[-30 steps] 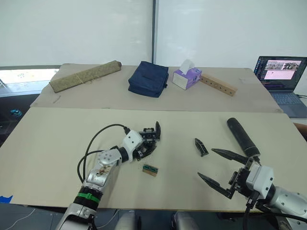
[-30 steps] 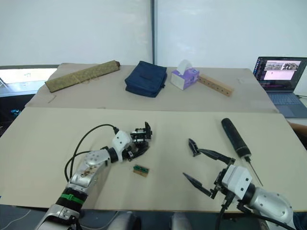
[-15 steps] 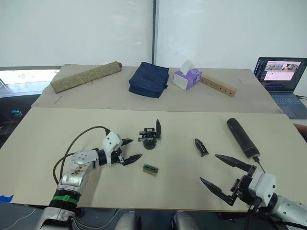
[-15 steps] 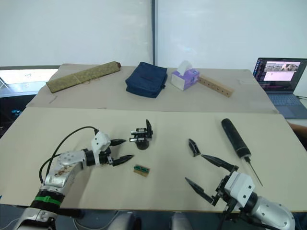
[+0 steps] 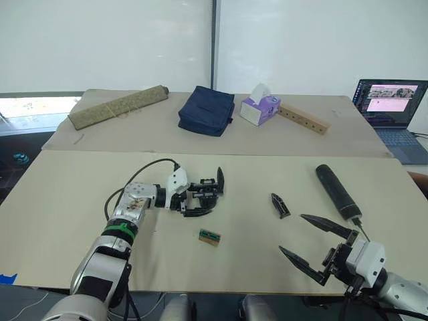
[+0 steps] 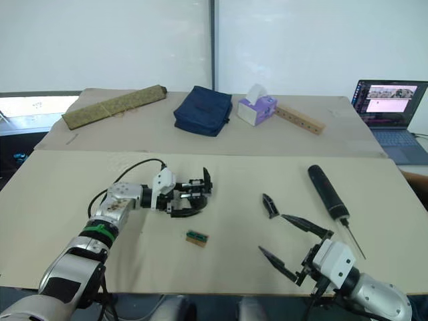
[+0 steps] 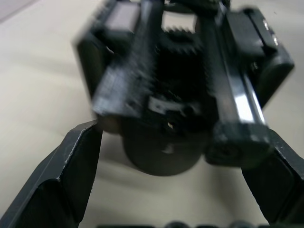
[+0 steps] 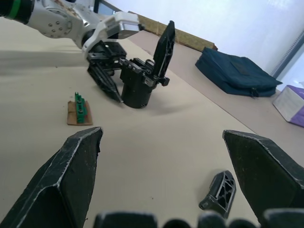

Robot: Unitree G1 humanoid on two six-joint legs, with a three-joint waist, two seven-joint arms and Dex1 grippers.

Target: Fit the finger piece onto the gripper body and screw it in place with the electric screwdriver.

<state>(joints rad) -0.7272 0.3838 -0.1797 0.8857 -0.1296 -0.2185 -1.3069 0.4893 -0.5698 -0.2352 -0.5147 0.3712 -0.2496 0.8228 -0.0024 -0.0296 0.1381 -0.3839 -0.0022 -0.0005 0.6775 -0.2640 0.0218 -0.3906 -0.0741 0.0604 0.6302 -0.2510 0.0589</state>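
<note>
Black gripper body (image 5: 208,190) stands between my left hand's (image 5: 198,202) parted fingers; I should close squarely on its base. Finger piece (image 5: 280,205) lies ahead of my open right hand (image 5: 322,248).

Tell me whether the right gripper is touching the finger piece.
Apart. The right wrist view shows the finger piece lying on the table between the open fingers of the right gripper, bare table around it.

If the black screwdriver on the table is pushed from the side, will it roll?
Probably yes: the screwdriver is a smooth round cylinder lying flat on the table. It looks stiff, and likely rather heavy for its thick body. Its thin bit may bend if knocked.
</note>
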